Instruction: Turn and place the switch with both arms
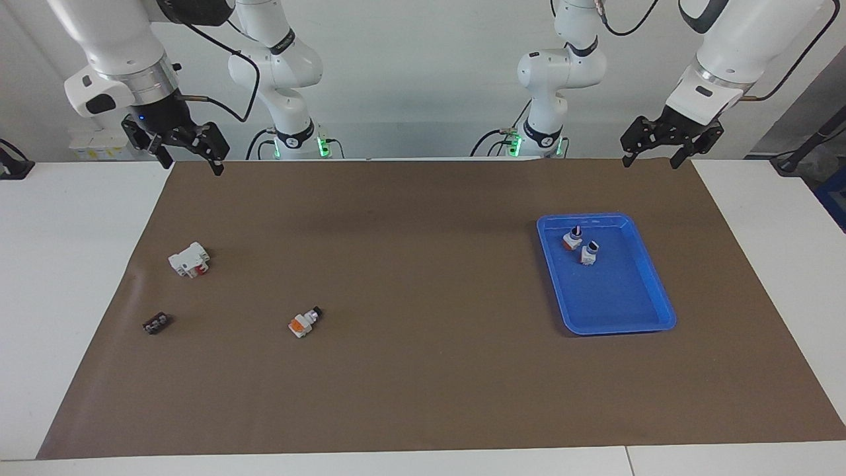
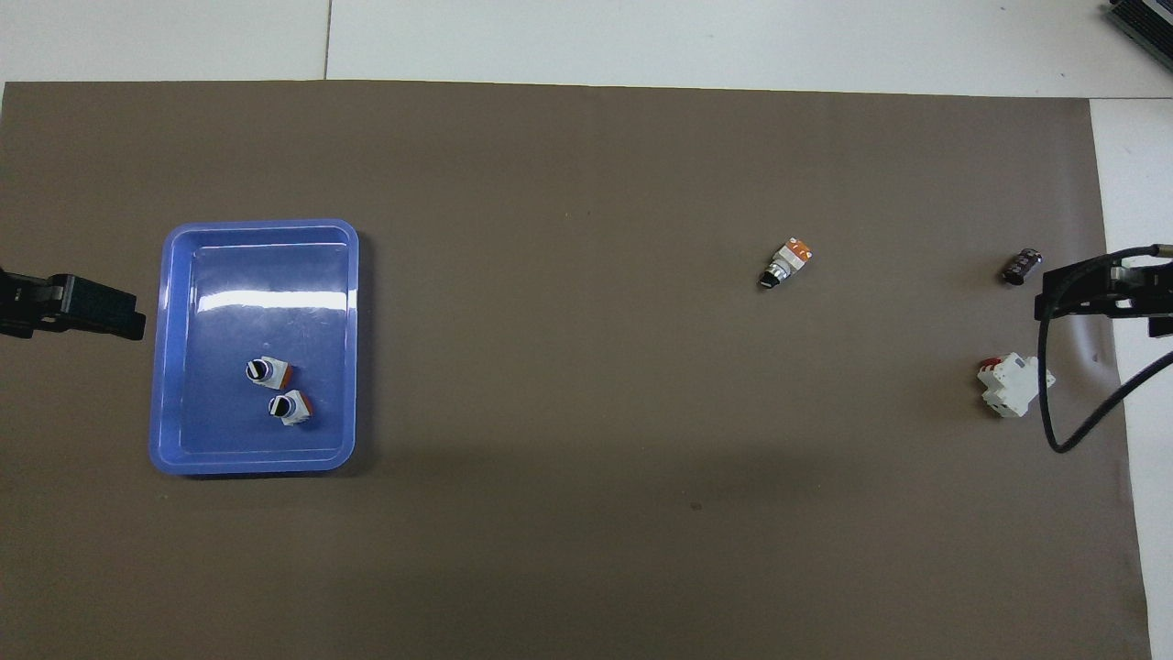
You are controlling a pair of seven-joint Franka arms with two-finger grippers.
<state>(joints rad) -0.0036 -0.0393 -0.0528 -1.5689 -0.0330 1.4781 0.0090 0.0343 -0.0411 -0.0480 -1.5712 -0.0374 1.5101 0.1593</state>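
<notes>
Two switches (image 1: 580,246) stand in the blue tray (image 1: 634,316), near the bench's left-arm end. A third switch (image 1: 304,322) lies alone mid-bench. Left gripper (image 1: 651,153) and right gripper (image 1: 188,152) hang open-fingered, holding nothing, over the robots' edge.

Left end effector (image 1: 650,147) and right end effector (image 1: 188,153) both raised, fingers spread

No text, label, brand, number or sign can be read anywhere here. Whatever markings the parts carry are too small to make out.
</notes>
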